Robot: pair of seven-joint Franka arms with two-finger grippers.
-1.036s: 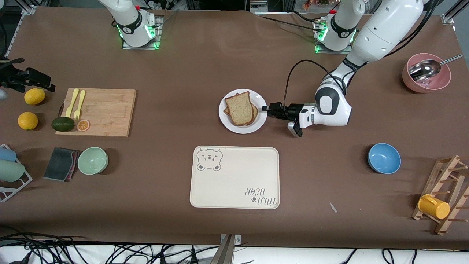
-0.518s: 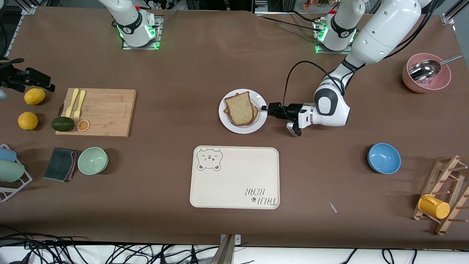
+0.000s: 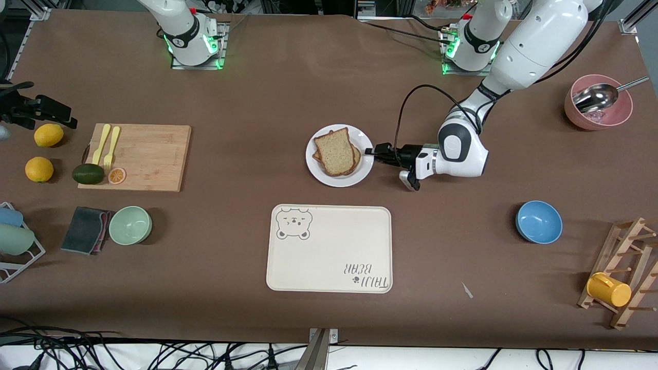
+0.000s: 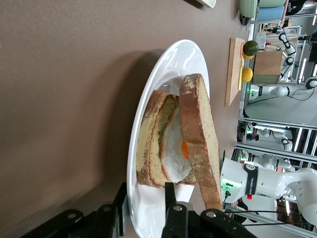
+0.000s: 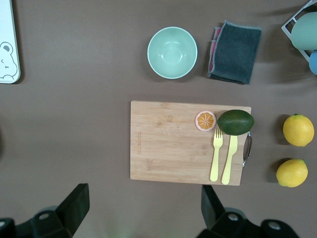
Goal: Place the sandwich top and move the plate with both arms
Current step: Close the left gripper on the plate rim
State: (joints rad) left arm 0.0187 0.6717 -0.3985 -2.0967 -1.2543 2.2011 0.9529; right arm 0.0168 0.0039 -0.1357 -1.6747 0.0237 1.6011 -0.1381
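The white plate [image 3: 320, 173] sits mid-table, farther from the front camera than the bear tray. On it the sandwich top [image 3: 336, 150], a pale speckled slice, lies on the darker slice with a fried egg [image 4: 173, 148]; in the left wrist view the sandwich top [image 4: 198, 129] leans tilted over the egg. My left gripper [image 3: 369, 151] is low at the plate's rim [image 4: 171, 62] on the left arm's side. It is open [image 4: 144, 187], one finger under the rim and one over the plate's inside. My right gripper [image 5: 143, 198] is open, empty and waits high over the cutting board.
The cream bear tray [image 3: 329, 249] lies nearer the camera than the plate. A blue bowl [image 3: 538, 221], pink bowl with a ladle [image 3: 598, 102] and mug rack [image 3: 624, 272] stand toward the left arm's end. A cutting board [image 3: 136, 156], green bowl [image 3: 130, 224], cloth and lemons lie toward the right arm's end.
My left gripper has slid a little farther onto the plate's rim, and the plate with the sandwich has shifted slightly toward the right arm's end. The right arm has not moved.
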